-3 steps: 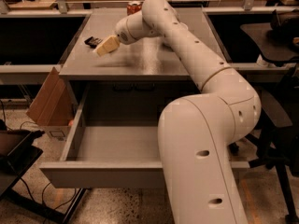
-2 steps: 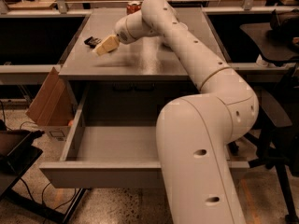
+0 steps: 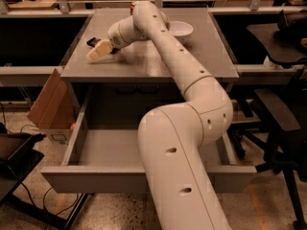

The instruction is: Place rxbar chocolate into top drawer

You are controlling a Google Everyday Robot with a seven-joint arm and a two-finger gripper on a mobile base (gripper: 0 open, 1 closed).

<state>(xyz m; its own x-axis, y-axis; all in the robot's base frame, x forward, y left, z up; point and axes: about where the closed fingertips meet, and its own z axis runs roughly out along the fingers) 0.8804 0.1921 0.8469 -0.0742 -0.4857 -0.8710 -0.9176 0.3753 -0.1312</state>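
Dim lab, matte grey table. Far left, a creased cardboard box leans beside it. On top, the rxbar chocolate, flat and dark-wrapped, lies near the left edge. The pale gripper has eased slightly left, right beside it. Its grip cannot be told, and the bar looks unlifted. Below, the top drawer stands open, smooth and grey. To the right sits a glossy white bowl.
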